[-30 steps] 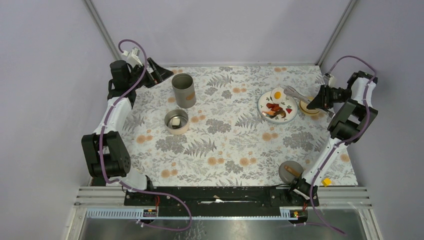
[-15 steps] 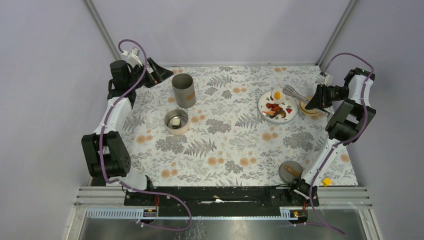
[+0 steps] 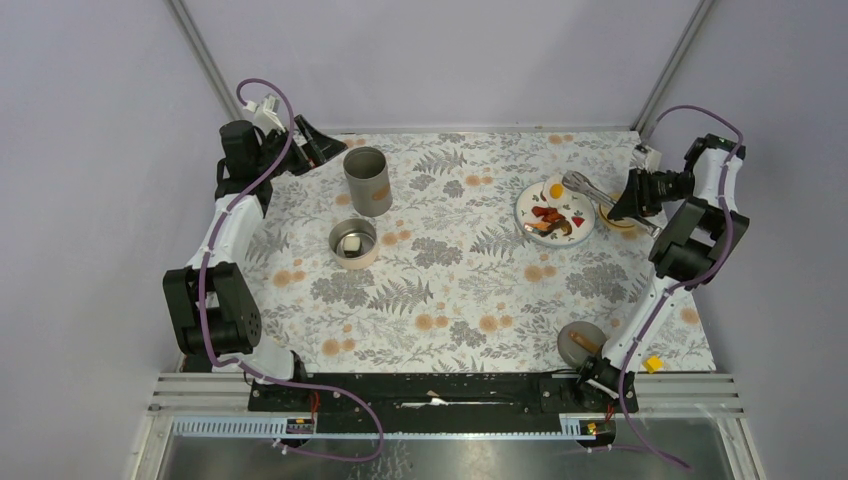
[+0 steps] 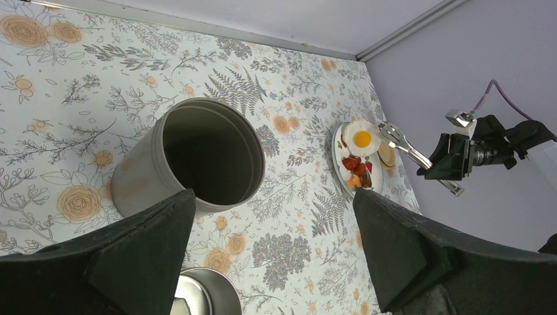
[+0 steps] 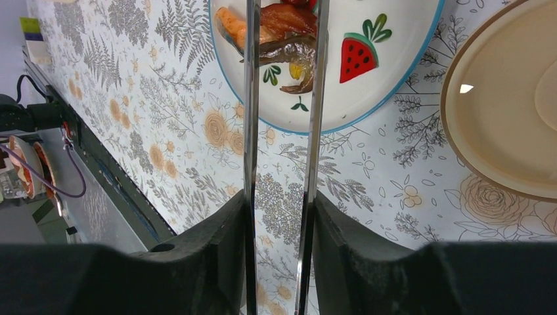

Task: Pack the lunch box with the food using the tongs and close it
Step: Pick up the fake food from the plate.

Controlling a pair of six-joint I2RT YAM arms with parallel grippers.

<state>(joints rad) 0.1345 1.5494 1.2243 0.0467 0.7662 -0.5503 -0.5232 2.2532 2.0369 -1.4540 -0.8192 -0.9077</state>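
Note:
The tongs point(image 3: 590, 187) are slim and silver, and my right gripper point(image 3: 625, 202) is shut on them at the back right. In the right wrist view their two arms point(image 5: 251, 98) stand apart between my fingers point(image 5: 223, 243). Their tips reach over the white plate point(image 5: 387, 79) and its red and orange-brown food point(image 5: 286, 20). The fried egg point(image 3: 554, 188) lies at the plate's far side. The lunch box, a tall grey cylinder point(image 3: 367, 180), stands open at the back left. My left gripper point(image 4: 272, 197) hovers wide open and holds nothing, just above and behind it.
A shorter round container point(image 3: 353, 242) with something white inside sits in front of the cylinder. A beige lid point(image 3: 620, 217) lies right of the plate, under the tongs. A grey disc point(image 3: 582, 342) rests near the right arm's base. Walls close in behind and beside both arms.
My right gripper's jaws have eased apart and the tongs' arms have spread. The right wrist has shifted slightly back and left. The left arm has not moved.

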